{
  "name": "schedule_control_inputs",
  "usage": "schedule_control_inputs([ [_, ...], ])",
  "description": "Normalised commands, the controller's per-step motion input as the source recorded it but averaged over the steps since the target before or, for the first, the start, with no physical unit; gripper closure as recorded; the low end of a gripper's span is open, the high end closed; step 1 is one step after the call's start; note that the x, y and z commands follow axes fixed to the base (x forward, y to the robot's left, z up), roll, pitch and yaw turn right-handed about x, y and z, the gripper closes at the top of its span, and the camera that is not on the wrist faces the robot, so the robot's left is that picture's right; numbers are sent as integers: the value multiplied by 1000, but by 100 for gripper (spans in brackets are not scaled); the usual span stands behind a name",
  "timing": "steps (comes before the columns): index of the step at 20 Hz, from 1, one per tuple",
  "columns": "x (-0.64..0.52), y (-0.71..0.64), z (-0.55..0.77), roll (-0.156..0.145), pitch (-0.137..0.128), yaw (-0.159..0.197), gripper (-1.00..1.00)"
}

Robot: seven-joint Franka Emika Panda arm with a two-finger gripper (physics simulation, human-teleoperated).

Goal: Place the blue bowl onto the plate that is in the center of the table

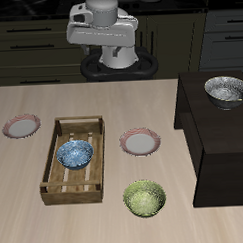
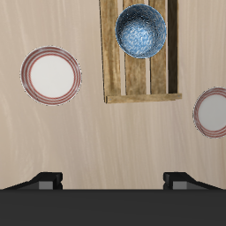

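Note:
The blue bowl (image 1: 75, 154) with a white speckled inside sits in a wooden slatted tray (image 1: 58, 186) on the table; the wrist view shows it too (image 2: 141, 31). The plate (image 1: 140, 143), pink-rimmed with a pale centre, lies empty at the table's middle beside the tray, and also shows in the wrist view (image 2: 51, 75). My gripper (image 1: 105, 39) hangs high above the table's back, far from the bowl. In the wrist view the gripper (image 2: 115, 181) is open and empty, its fingertips (image 2: 48, 179) wide apart.
A second pink-rimmed plate (image 1: 22, 126) lies on the tray's other side, farther back (image 2: 214, 112). A green patterned bowl (image 1: 144, 198) stands near the table's front edge. A grey metallic bowl (image 1: 226, 89) sits on the dark raised cabinet (image 1: 220, 149).

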Motion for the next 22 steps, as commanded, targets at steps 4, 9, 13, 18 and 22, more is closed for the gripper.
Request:
schedule_control_inputs([
  [4, 59, -124, 22, -32, -11, -1, -100],
  [9, 99, -200, 97, -29, -23, -1, -100],
  [13, 169, -245, 156, -30, -46, 10, -100],
  [18, 231, -257, 80, -25, -22, 7, -100],
  [22, 243, -224, 21, -20, -21, 10, -100],
])
